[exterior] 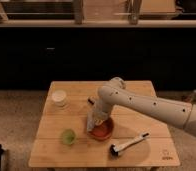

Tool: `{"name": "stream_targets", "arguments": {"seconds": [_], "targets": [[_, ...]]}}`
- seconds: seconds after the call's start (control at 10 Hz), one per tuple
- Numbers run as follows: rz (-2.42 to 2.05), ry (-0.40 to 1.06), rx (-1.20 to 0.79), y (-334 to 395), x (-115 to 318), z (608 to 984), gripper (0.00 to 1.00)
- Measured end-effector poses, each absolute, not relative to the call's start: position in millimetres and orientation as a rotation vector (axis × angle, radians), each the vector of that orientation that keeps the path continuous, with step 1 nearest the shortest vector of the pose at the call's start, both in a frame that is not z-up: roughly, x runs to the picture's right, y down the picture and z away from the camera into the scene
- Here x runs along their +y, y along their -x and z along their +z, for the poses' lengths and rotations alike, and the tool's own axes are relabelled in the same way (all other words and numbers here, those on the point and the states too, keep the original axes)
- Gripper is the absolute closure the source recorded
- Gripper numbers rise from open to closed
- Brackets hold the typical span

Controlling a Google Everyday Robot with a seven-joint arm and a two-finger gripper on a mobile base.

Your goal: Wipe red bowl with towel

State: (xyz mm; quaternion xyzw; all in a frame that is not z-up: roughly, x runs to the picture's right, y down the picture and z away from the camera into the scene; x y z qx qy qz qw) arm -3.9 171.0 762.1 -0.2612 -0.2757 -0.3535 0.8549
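Camera view: the claw [96,116] is clutching the towel [93,124], dangling it into the red bowl [105,131] just below on the worktop [51,150].

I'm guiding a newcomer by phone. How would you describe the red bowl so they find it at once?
On the light wooden table, look near the middle, where the white arm's gripper is at a pale towel. The round red bowl sits right under that towel, between a small green cup and a black-and-white brush; nothing else there is red.
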Motion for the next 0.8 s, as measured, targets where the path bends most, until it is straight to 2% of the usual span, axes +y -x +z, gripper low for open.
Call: {"name": "stream_targets", "arguments": {"seconds": [0.8], "targets": [[-0.672, 0.603, -0.569, -31.1, 210.2, 758.9, 1.00]]}}
